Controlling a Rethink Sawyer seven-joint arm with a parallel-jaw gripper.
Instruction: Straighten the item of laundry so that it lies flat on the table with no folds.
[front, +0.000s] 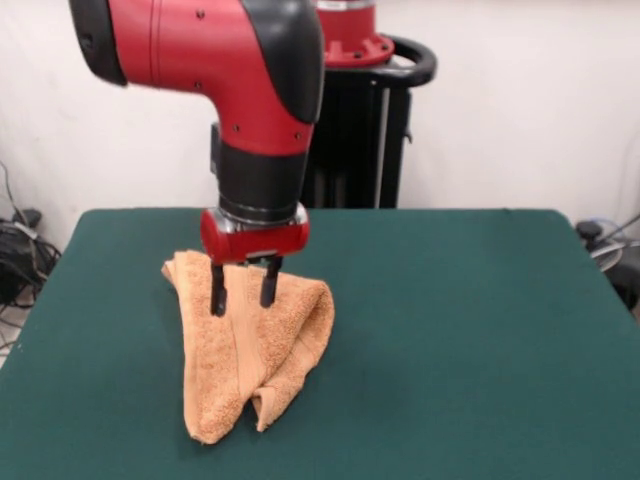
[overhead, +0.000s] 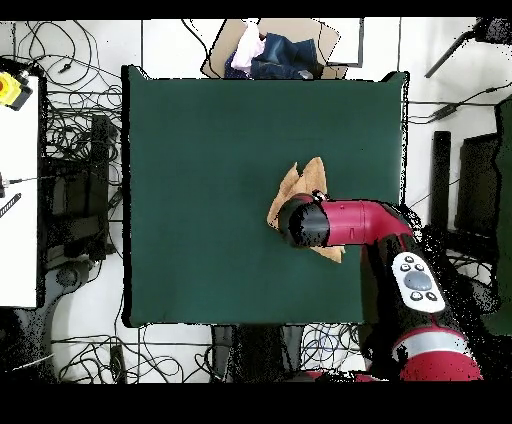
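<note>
The orange-tan towel (front: 255, 355) lies folded and bunched on the dark green table (front: 480, 330), left of centre in the front view. Its layers taper to two points at the near end. My gripper (front: 243, 303) hangs straight down over the towel's far part. Its two black fingers (front: 218, 292) stand apart, open, with the tips at the cloth; I cannot tell whether they touch it. In the overhead view the arm's red and black wrist (overhead: 303, 222) hides the gripper and covers the middle of the towel (overhead: 305, 181), which sticks out on both sides of it.
The robot's black pedestal (front: 362, 130) stands behind the table's far edge. In the overhead view a cardboard box of clothes (overhead: 272, 50) sits beyond the table's top edge. Cables (overhead: 80, 150) and a white bench (overhead: 18, 180) lie to the left.
</note>
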